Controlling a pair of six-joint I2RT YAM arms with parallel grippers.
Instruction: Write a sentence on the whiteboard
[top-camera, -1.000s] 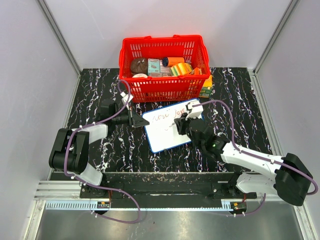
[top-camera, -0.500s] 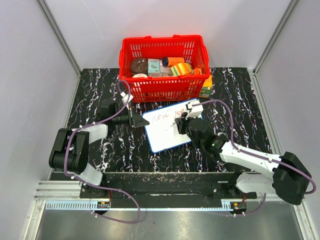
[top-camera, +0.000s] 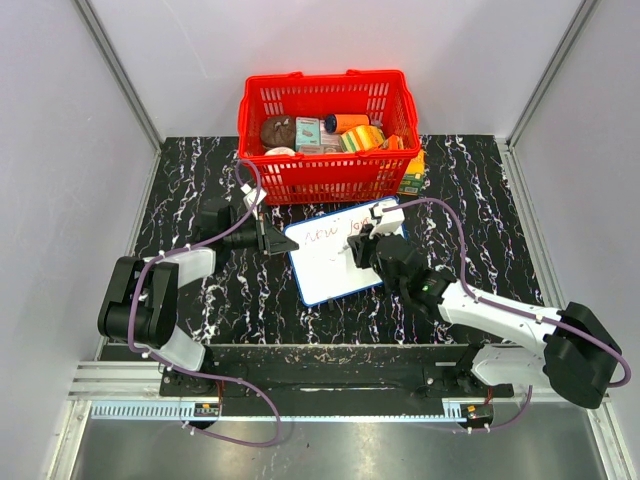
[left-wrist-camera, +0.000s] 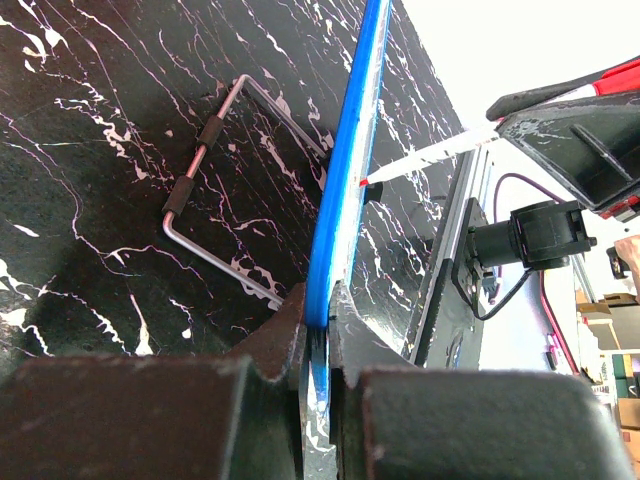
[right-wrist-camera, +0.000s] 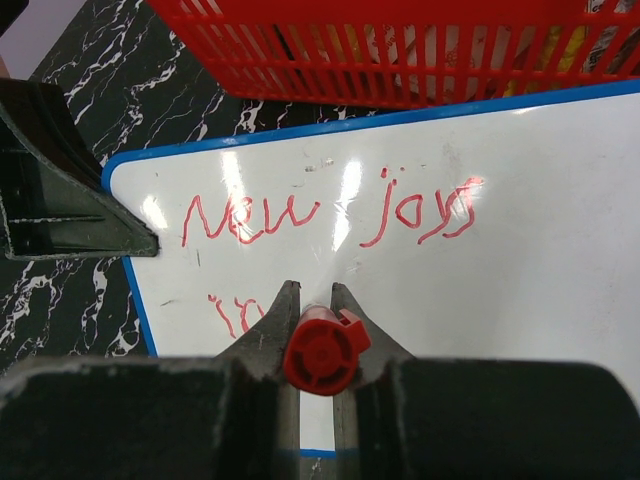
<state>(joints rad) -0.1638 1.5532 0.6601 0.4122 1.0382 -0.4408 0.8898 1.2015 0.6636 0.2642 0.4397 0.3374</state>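
1. Whiteboard (top-camera: 335, 262) stands propped at a slant on the black table (top-camera: 190, 190), centre of the top view, just below the red basket (top-camera: 320, 182).
2. My left gripper (left-wrist-camera: 318, 310) is clamped on the board's blue rim at its left edge. I judge this pins it so it cannot slide under the pen's push.
3. My right gripper (right-wrist-camera: 312, 300) is closed around a red marker (right-wrist-camera: 325, 352), held steeply, tip at the white surface.
4. The sentence (right-wrist-camera: 330, 215) reads something like "new joy" in red across the upper part of the right wrist view. A second line shows only its first strokes, lower left.
5. Writing looks partway done. The next strokes should run rightward along that second line.
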